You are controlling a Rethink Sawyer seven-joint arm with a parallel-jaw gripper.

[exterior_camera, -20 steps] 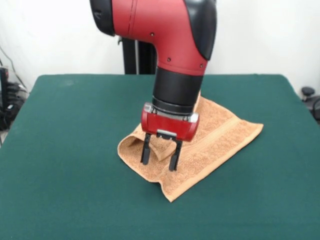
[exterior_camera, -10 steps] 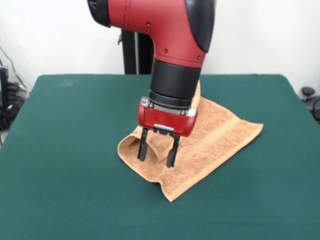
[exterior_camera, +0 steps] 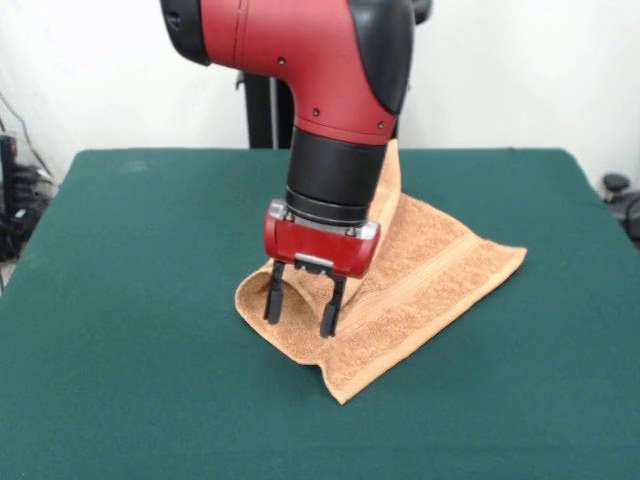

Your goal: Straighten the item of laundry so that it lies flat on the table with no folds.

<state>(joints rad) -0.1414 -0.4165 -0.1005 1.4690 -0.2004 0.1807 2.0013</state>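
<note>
An orange-tan terry towel (exterior_camera: 430,270), the item of laundry, lies on the dark green table (exterior_camera: 130,300) right of centre. Its left part is folded over into a raised hump, and a woven band stripe runs along its right side. My gripper (exterior_camera: 300,308) hangs low over that folded left edge. It is open, and its two black fingers (exterior_camera: 272,295) straddle a bit of the cloth fold without pinching it. The red and black arm hides the towel's far middle part.
Green table surface stretches wide to the left and in front of the towel. A black post stands behind the table's far edge (exterior_camera: 262,110). Cables and dark equipment sit off the table at the left (exterior_camera: 15,200) and right (exterior_camera: 620,195).
The arm and open gripper have shifted left over the towel's folded edge. The towel has kept its shape.
</note>
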